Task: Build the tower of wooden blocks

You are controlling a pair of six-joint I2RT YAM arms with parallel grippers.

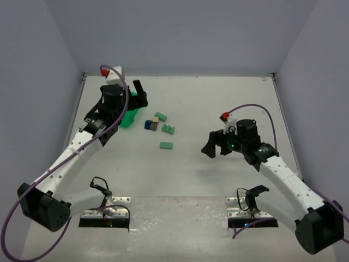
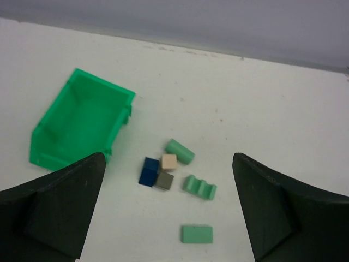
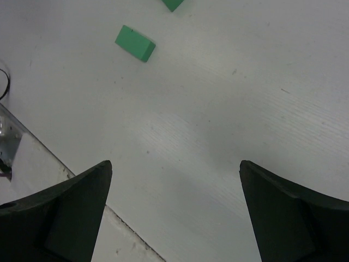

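**Blocks loose on the tabletop, both claws released**

Your left claw (image 1: 137, 95) hangs over the far left part of the tabletop (image 1: 218, 98), above the right end of the green bin (image 1: 130, 117). Its jaws are spread wide and nothing is between them. Its wrist camera looks down between the two dark fingers (image 2: 60, 207) onto the bin and the blocks.

The tower is not built. Its pieces lie singly on the tabletop just to the right of the bin, none resting on another:

- A dark blue block (image 2: 148, 171), a beige cube (image 2: 169, 161) and a grey cube (image 2: 163, 180) sit bunched together, touching or very nearly so. The blue one is on the side nearest the bin.
- A pale green rounded block (image 2: 180, 152) lies just beyond the beige cube, on the far right of the bunch.
- A pale green block with two hollows (image 2: 199, 186) lies just right of the grey cube, apart from it.
- A flat pale green block (image 2: 197, 234) lies alone, nearer to you than the rest.

Your right claw (image 1: 216, 146) is well off to the right of the blocks, about mid-depth. It points left towards them and its jaws are wide apart, gripping nothing. Bare tabletop fills most of its wrist view. The flat green block shows near the top left there, and a corner of another green block is cut off by the top edge.
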